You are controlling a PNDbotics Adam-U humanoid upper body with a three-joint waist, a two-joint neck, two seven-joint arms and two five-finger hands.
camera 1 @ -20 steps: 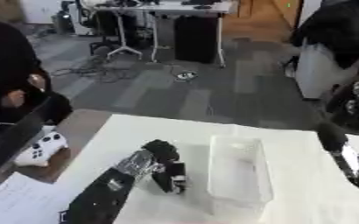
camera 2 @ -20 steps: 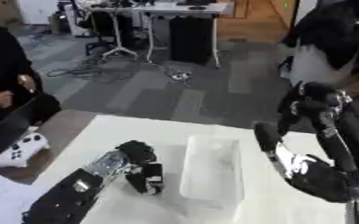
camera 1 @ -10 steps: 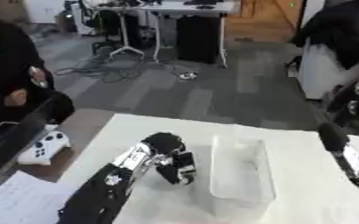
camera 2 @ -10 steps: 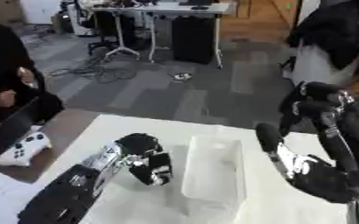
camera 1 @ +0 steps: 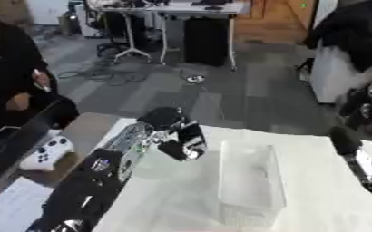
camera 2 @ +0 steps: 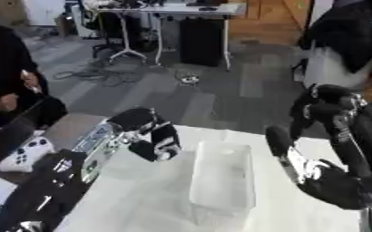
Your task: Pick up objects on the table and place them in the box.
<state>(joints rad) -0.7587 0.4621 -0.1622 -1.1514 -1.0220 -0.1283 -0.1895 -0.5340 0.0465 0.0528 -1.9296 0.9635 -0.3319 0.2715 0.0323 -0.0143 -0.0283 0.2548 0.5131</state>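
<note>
Most of both views is an office room with grey flooring, desks [camera 1: 165, 9] at the far wall and cables on the floor. Across the lower half spreads the table [camera 1: 173, 199], covered in white. On it stands the clear plastic box [camera 1: 249, 181], long and narrow, its open top up. At the table's left edge lies a white game controller [camera 1: 46, 154]. Raised just left of the box's far end is the left hand [camera 1: 177, 138], fingers curled downward; whether they hold anything cannot be told, and no loose object is plain on the table. Well right of the box hovers the right hand [camera 2: 320, 174], fingers curled.
</note>
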